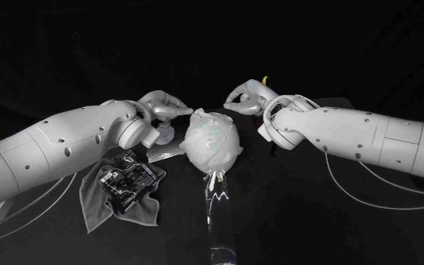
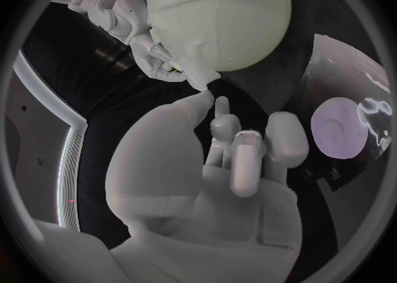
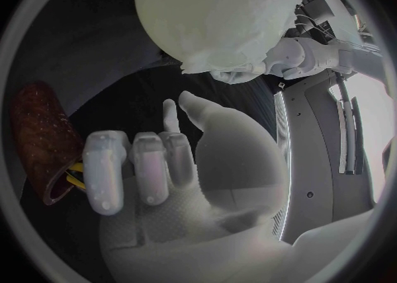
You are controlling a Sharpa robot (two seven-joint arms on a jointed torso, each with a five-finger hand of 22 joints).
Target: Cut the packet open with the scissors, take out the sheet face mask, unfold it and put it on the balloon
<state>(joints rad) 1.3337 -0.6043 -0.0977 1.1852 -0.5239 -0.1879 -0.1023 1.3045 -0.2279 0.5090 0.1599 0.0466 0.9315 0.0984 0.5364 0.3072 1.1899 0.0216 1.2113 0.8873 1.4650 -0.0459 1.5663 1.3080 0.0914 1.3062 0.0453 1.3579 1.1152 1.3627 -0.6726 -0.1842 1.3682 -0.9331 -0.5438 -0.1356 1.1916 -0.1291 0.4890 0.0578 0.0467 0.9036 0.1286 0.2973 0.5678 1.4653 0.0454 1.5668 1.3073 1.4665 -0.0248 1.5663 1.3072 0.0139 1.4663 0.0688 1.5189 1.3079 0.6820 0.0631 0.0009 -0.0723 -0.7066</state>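
Wearing the mask: the balloon (image 1: pixel 216 164) stands between the two hands, its narrow end down on a clear stand (image 1: pixel 216 216).
Sheet face mask: the sheet face mask (image 1: pixel 208 131) lies over the balloon's top and front, pale white and wrinkled, with small peaks sticking up along its upper edge. In the wrist views it clings smoothly to the round dome and bunches into a crumpled hem on the side facing each hand.
Left hand: the left hand (image 1: pixel 164 110) is at the balloon's upper left. Its thumb and one finger stretch to the mask's crumpled edge, and its other fingers (image 2: pixel 247 157) curl toward the palm. The fingertips touch or nearly touch the edge, and I cannot tell whether they pinch it.
Right hand: the right hand (image 1: pixel 247 99) is at the balloon's upper right, near the mask's top. Its thumb and one finger point at the edge and the rest are curled in. In the left wrist view its fingertips sit at the hem, but I cannot tell whether they grip it.
Cloth: a grey cloth (image 1: pixel 106 207) lies on the black surface (image 1: pixel 291 228) under the left forearm, with a dark printed item (image 1: pixel 131 180) on it. I cannot tell what the item is.
Sleeve: a dark red sleeve (image 3: pixel 40 131) lies beside the right hand, with something yellow (image 3: pixel 73 173) at its mouth.
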